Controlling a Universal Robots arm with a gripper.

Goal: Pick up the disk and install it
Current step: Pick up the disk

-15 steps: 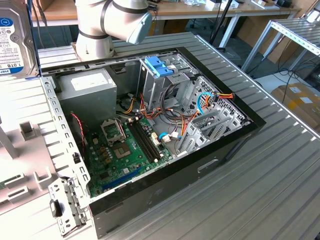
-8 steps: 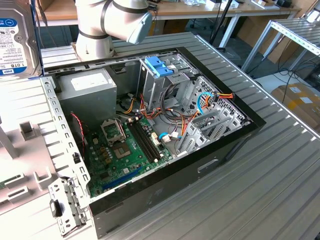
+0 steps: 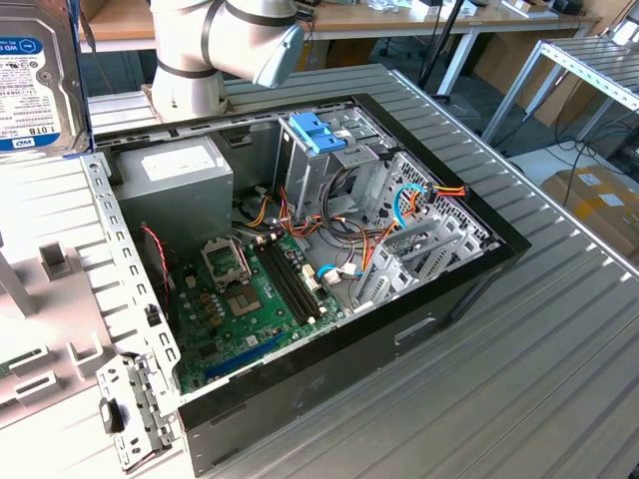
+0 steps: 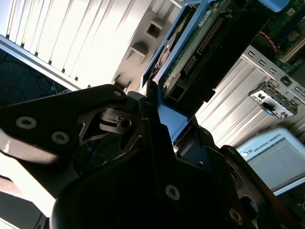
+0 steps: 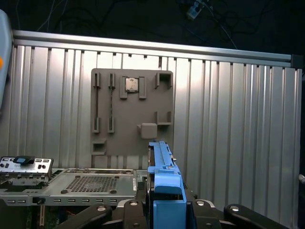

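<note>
The disk, a grey hard drive in a light blue carrier frame, is held high at the exterior view's far left, above the grey fixture plate. In the second wrist view its green circuit side and blue frame run away from my gripper, whose black fingers clamp the frame's end. In the first wrist view the disk stands edge-on between the jaws of the gripper. The gripper is shut on the disk. The open computer case lies on the table, to the exterior view's right of the disk.
Inside the case are a metal drive cage topped by a blue-latched bracket, a motherboard, a power supply and loose cables. The grey fixture plate with slots lies below the disk. A loose rear panel lies near the case's corner.
</note>
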